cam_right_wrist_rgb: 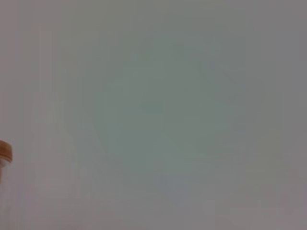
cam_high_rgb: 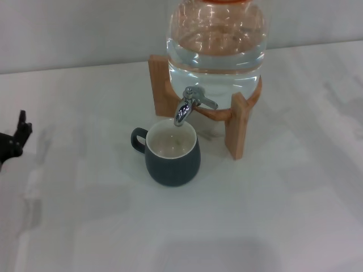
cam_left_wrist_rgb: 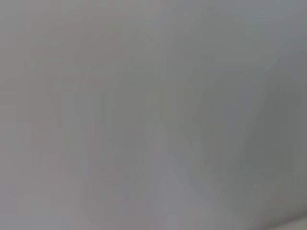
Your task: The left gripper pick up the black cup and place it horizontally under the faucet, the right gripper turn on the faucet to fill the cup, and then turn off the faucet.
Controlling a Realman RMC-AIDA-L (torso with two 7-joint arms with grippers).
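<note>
From my head camera I see the black cup (cam_high_rgb: 172,153) standing upright on the white table (cam_high_rgb: 272,215), directly below the faucet (cam_high_rgb: 187,106). Its cream inside faces up, and its loop handle points toward the left gripper's side. The chrome spout hangs just above the cup's rim at the far edge of the opening; whether they touch I cannot tell. The short lever sticks out from the tap body toward the robot's right.

The faucet is fitted to a clear water jar (cam_high_rgb: 216,42) that is filled with water and rests in a wooden stand (cam_high_rgb: 235,124), whose uprights flank the tap on both sides.

The left gripper (cam_high_rgb: 14,139) shows only at the left edge of the head view, low over the table and well apart from the cup, which lies off to its right and a little farther from the robot. Only a dark sliver of the claw is visible, so I cannot tell how its fingers stand, though nothing appears held in it.

The right gripper appears in no view. My left wrist camera gives only a plain grey surface. My right wrist camera shows the same blank surface, with a small orange-brown shape (cam_right_wrist_rgb: 4,152) at one edge that I cannot identify.
</note>
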